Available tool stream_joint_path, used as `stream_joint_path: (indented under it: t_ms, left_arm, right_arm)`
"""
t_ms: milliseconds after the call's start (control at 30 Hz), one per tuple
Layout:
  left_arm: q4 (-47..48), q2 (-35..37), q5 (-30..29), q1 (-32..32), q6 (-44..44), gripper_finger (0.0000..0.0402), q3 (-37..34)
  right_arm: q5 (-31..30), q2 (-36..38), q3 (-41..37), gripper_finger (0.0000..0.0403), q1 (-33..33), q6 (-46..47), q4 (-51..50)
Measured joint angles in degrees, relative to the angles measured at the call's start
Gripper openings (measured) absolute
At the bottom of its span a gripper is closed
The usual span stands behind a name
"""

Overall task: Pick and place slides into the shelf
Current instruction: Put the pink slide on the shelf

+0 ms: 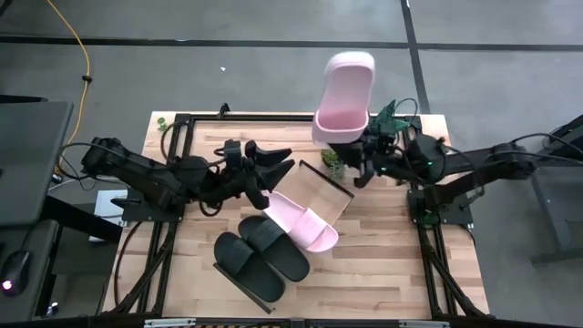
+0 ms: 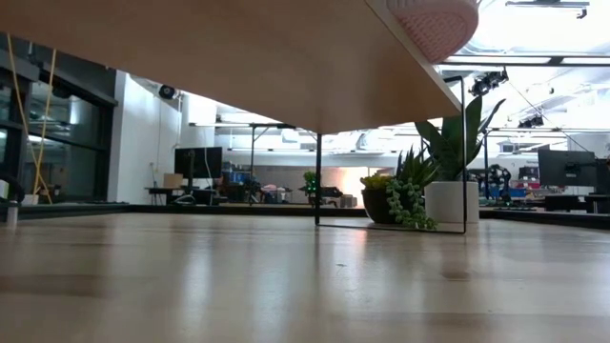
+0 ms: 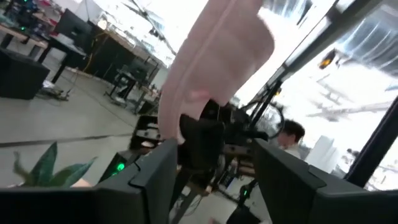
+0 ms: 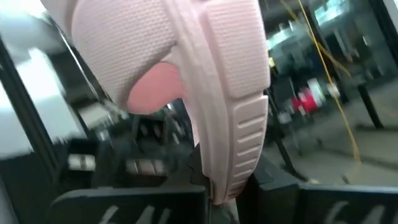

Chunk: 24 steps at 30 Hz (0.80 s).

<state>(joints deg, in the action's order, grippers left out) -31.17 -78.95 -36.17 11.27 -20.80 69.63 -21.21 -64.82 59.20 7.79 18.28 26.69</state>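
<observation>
Fingers of the right gripper (image 4: pixel 214 196) are clamped on the edge of a pink slide (image 1: pixel 346 96), holding it upright in the air at about one o'clock over the tabletop (image 1: pixel 392 273), sole toward the right wrist camera. The left gripper (image 1: pixel 264 169), near ten o'clock, has its fingers spread with nothing between them, and its wrist view looks across at that lifted slide.

Outward from there, the shelf (image 1: pixel 321 189) sits at the middle of the tabletop, tilted, a light board in a thin black frame. The second pink slide (image 1: pixel 305 223) lies on its board, near the middle. Two black slides (image 1: pixel 260 255) lie side by side near seven o'clock, also on the board. A small potted plant (image 1: pixel 332 159) stands just beside the shelf's far corner.

My reading: the step in hand is carrying one pink slide to the shelf. Next, the right arm needs to swing toward the centre, lower the slide flat onto the board clear of the plant, then release.
</observation>
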Motion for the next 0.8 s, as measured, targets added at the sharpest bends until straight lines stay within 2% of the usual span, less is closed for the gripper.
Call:
stream_joint_path:
  t_ms: [133, 333, 400, 567, 800]
  left_arm:
    - [7.25, 3.19, 0.68, 0.0, -0.01, 0.0177, 0.0]
    - [17.62, 7.35, 1.4, 0.0, -0.64, 0.0147, -0.02]
    - [19.16, 7.98, 2.0, 0.0, -0.66, 0.0138, -0.02]
    - [21.76, 9.02, 2.47, 0.0, -0.66, 0.0121, -0.04]
    - [28.47, 9.34, 6.69, 0.0, -3.02, 0.0111, -0.04]
  right_arm:
    - [-0.62, 7.61, 0.0, 0.001, 0.2, 6.35, -16.93]
    - [1.17, 16.41, 0.0, 0.001, 0.22, 24.63, -40.21]
    - [3.76, 18.04, 0.0, 0.001, 0.38, 30.61, -46.28]
    - [8.58, 18.04, -0.02, 0.001, 2.5, 37.72, -55.74]
    - [13.72, 15.12, -0.02, 0.0015, 4.96, 45.41, -65.96]
